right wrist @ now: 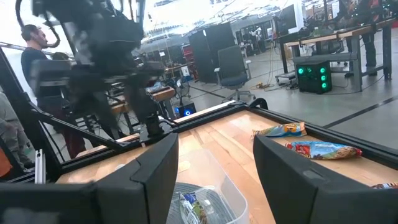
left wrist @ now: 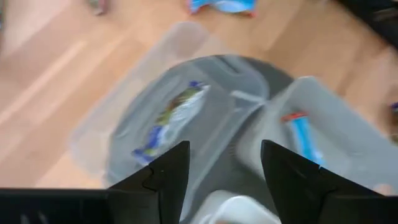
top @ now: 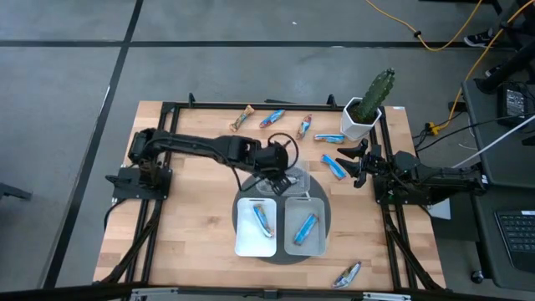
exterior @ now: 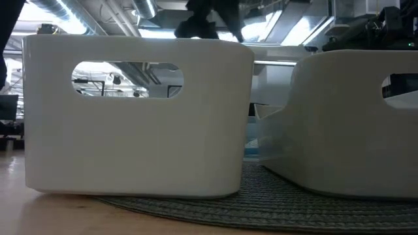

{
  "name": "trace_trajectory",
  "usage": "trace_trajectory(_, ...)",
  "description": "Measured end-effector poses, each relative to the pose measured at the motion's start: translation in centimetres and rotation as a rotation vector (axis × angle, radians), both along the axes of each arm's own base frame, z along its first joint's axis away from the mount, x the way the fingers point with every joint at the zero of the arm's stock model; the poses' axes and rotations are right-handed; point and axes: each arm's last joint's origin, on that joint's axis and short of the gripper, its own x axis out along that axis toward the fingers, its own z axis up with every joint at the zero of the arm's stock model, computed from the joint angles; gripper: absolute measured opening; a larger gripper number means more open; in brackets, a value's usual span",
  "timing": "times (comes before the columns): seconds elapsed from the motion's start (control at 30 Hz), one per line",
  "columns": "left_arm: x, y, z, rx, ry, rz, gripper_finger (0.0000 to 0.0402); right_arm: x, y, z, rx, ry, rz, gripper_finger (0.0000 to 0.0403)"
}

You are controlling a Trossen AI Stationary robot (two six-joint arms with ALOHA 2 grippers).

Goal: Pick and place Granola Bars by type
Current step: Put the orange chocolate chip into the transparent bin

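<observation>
The left end effector (top: 280,177), fingers spread and empty, hangs over the far edge of the two trays, so some loose granola bars (top: 333,166) lie beyond it toward the cactus pot (top: 359,121), nearer the open right end effector (top: 358,163).

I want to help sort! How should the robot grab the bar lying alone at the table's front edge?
Grip the lone bar across its narrow middle, coming straight down. It lies flat and slanted, so the end effector should turn to span its short width; nothing crowds it.
</observation>
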Motion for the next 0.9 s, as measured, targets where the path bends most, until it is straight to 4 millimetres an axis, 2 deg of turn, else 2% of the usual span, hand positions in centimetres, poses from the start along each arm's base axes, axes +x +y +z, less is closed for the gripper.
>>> trace_trajectory(0.17,-1.1,3.0,0.1,0.033,0.088,0.031,0.0189,0.0,0.0,0.0,-0.001,0.0,0.0,0.021)
trace_trajectory(0.43,-2.3,7.9,0.9,0.159,0.149,-0.09,0.0189,0.0,0.0,0.0,-0.002,0.0,0.0,0.021)
trace_trajectory(0.9,-6.3,18.6,0.7,0.187,0.242,-0.095,0.0189,0.0,0.0,0.0,-0.001,0.0,0.0,0.021)
